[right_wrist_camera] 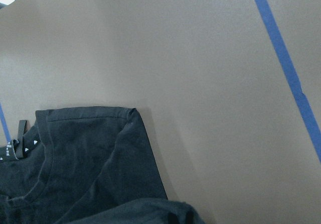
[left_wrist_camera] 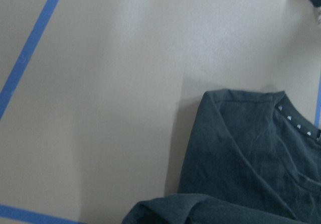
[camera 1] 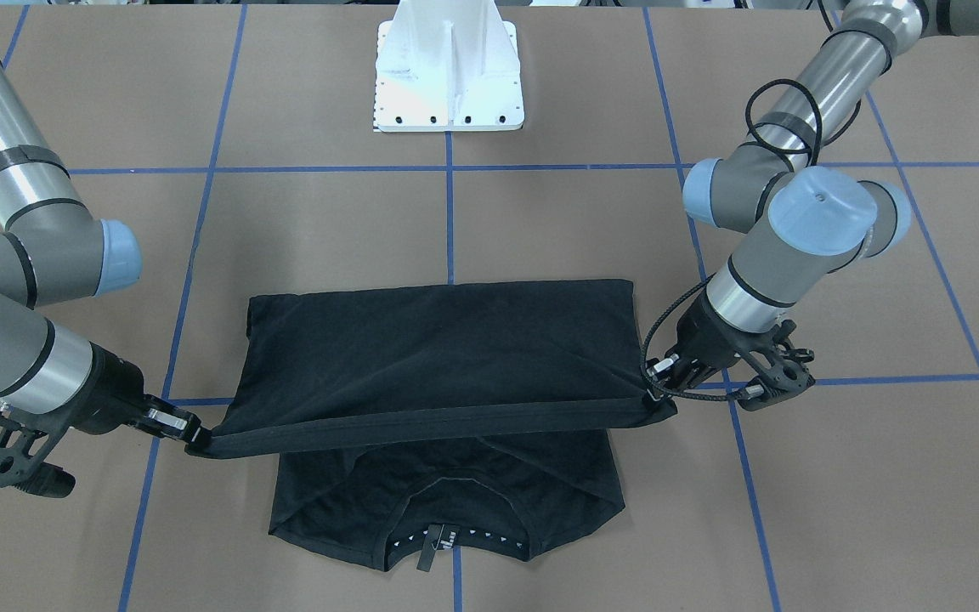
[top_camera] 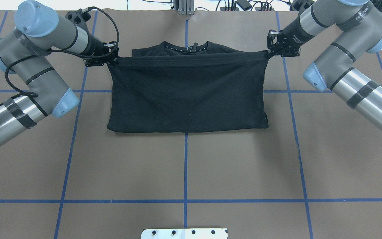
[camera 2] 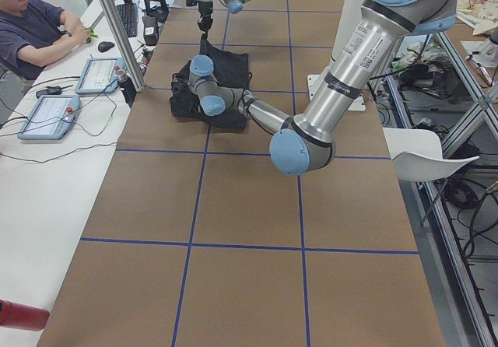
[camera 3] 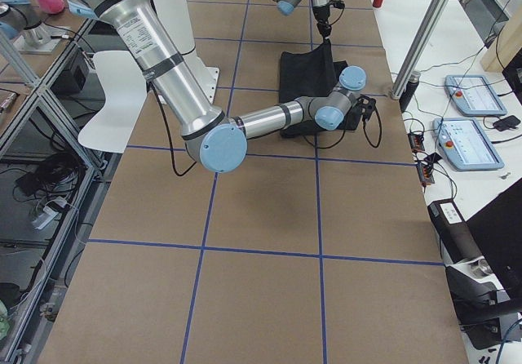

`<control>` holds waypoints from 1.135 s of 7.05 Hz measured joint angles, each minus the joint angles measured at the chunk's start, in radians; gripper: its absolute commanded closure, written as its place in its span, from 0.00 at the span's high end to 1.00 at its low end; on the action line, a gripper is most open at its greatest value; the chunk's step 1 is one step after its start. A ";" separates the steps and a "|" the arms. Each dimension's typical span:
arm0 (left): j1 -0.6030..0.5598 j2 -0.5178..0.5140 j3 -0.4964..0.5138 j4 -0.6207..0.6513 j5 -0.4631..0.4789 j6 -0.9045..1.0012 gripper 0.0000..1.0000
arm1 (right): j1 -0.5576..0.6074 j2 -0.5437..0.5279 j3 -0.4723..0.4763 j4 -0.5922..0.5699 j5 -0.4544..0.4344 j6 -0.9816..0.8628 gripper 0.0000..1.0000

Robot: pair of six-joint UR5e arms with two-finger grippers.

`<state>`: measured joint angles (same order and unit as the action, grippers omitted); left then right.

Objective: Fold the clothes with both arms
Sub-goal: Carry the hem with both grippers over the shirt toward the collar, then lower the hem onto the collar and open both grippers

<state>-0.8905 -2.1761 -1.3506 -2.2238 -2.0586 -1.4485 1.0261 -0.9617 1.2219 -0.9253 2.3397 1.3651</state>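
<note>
Nearest my base, past the white pedestal [camera 1: 449,76], the T-shirt [top_camera: 187,96] lies on the brown table [top_camera: 244,166], its doubled fold edge resting flat. From there the upper layer rises to the hem [top_camera: 187,61], which I hold stretched in a straight line. My left gripper [top_camera: 113,59] is pinched on one hem corner and my right gripper [top_camera: 270,52] on the other. I judge the cloth light, limp and not slippery. It sags wherever it is unsupported, so the two corners are the right holds, and even tension between them should keep the edge from drooping or twisting. Pull too hard and a corner may slide out of the fingers. Just beyond the hem, the collar [top_camera: 191,48] and shoulders lie on the table, partly under the raised layer; both wrist views look down on them. Only blue tape lines [top_camera: 185,166] cross the table surface near the shirt. Farther off, past the table's edge, a person [camera 2: 35,28] sits at a bench with tablets [camera 2: 47,116], well apart from my reach.
</note>
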 measured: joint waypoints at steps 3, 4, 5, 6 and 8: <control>-0.011 -0.049 0.028 0.006 0.000 -0.004 0.00 | 0.000 0.061 -0.014 -0.005 -0.040 0.002 0.00; -0.015 -0.058 0.032 0.009 0.000 -0.005 0.00 | -0.001 0.076 -0.024 -0.005 -0.045 0.002 0.00; -0.019 -0.063 0.041 0.008 0.000 -0.004 0.00 | -0.001 0.083 -0.031 -0.006 -0.047 0.002 0.00; -0.027 -0.065 0.058 0.004 0.000 -0.001 0.00 | -0.001 0.087 -0.037 -0.006 -0.050 0.001 0.00; -0.035 -0.065 0.092 -0.001 0.000 0.003 0.00 | 0.001 0.085 -0.060 -0.005 -0.058 0.000 0.00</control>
<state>-0.9257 -2.2412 -1.2588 -2.2248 -2.0586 -1.4459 1.0275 -0.8768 1.1619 -0.9301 2.2814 1.3650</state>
